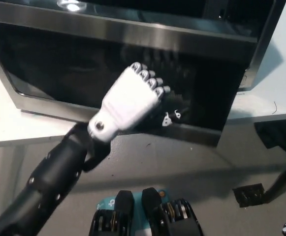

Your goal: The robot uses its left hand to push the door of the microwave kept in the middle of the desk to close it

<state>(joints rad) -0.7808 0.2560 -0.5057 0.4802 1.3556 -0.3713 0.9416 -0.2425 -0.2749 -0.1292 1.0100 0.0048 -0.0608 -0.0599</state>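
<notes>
At the frame's centre the white left hand [133, 101], fingers curled and holding nothing, presses the door [108, 73] of the microwave [261, 44], still partly open across the upper frame; push squarely until it latches.

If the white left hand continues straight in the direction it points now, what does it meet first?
The left hand points at the dark glass of the microwave door. It would meet that door first; it probably touches it already, though depth is unclear.
</notes>
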